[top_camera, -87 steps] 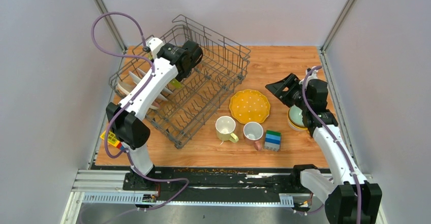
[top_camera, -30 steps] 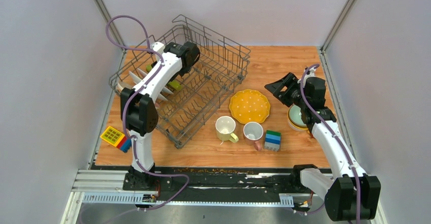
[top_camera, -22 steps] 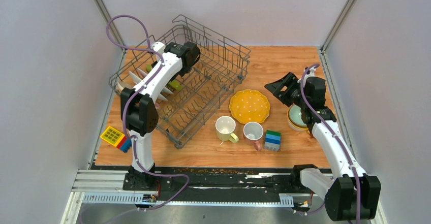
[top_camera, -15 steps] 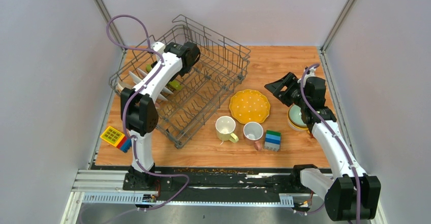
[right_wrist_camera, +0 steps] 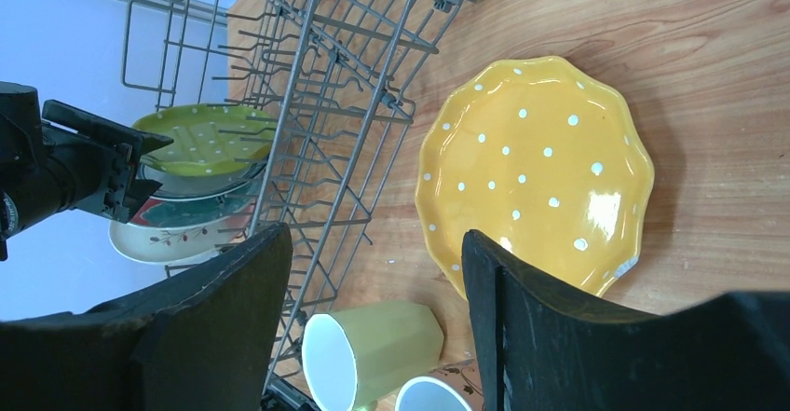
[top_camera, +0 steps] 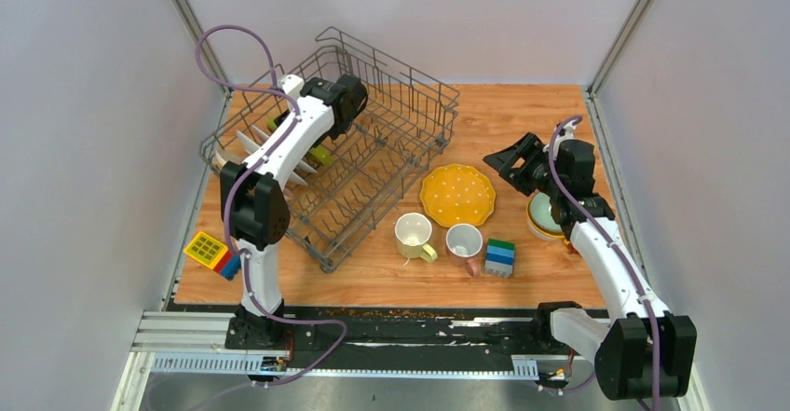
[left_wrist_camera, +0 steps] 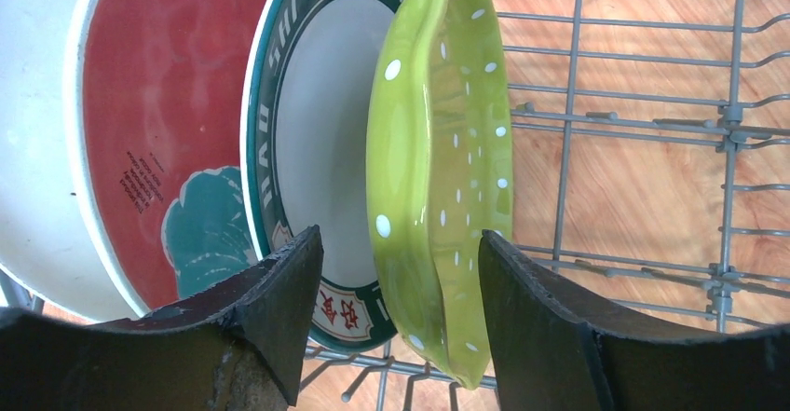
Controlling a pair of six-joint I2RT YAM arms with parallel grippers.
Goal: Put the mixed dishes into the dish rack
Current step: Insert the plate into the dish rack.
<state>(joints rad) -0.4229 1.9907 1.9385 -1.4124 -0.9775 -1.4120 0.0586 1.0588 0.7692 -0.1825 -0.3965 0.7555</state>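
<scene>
From the top external view we record the dish rack (top_camera: 406, 94) standing at the far left of the wooden table (top_camera: 522, 113), with the left gripper (top_camera: 328, 141) reaching down inside it over a row of plates. The scalloped yellow plate (top_camera: 456, 195) lies flat on the table just right of the rack, the pale yellow mug (top_camera: 413, 236) and the pink-handled mug (top_camera: 464, 241) sit near its front edge, and the toy blocks (top_camera: 499, 256) stand beside them. The stacked bowls (top_camera: 542, 215) sit at the right edge, partly hidden under the right arm, and the right gripper (top_camera: 503, 164) hovers above the table near the yellow plate. In the left wrist view we note the fingers (left_wrist_camera: 279, 290) spread to either side of the green dotted plate (left_wrist_camera: 438, 178), which stands on edge in the rack next to the patterned-rim plate (left_wrist_camera: 317, 150) and the red-centred plate (left_wrist_camera: 149, 131); the left-hand finger is clear of it. In the right wrist view the fingers (right_wrist_camera: 522, 336) stand apart with nothing between them.
</scene>
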